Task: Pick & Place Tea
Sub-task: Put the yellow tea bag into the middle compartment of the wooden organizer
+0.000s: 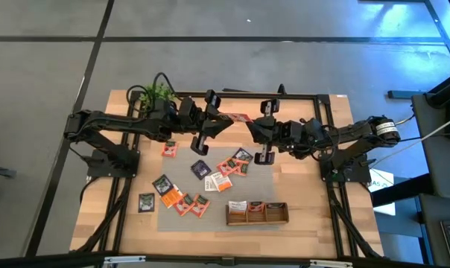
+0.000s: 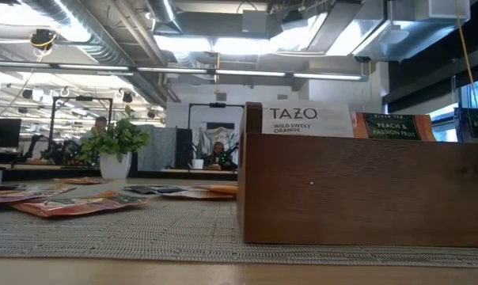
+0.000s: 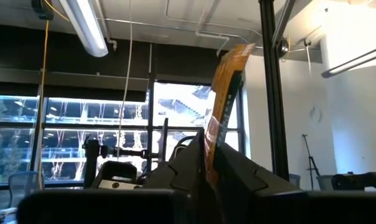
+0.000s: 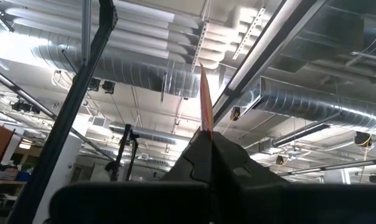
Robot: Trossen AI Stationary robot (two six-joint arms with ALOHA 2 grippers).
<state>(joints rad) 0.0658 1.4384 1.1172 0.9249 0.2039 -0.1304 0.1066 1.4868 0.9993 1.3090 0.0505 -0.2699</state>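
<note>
I have two pincers, and both are pinching the same tea bag. My left pincer is closed on an orange bag that sticks up from between its fingers. My right pincer is shut tight on the same bag, seen edge on. Both pincers point up at the ceiling, so the bag is up in the air. From above, my left arm reaches in from the left and my right arm from the right, and they almost meet over the far middle of the table. I think I am in the handover part of the job: the bag is passing from my right pincer to my left. Next I must open my right pincer and leave the bag in my left, then bring it to the wooden tray, which sits at the near side, a bit to the right. The tray has three little rooms, and some bags already stand in them. One label says wild sweet orange and one says peach. I need to drop each bag into the room that matches it, I think, and I cannot read my own bag from here. More tea bags lie flat on the grey mat in the middle of the table, and a few lie just off it on the left. A small plant stands at the far left.
</note>
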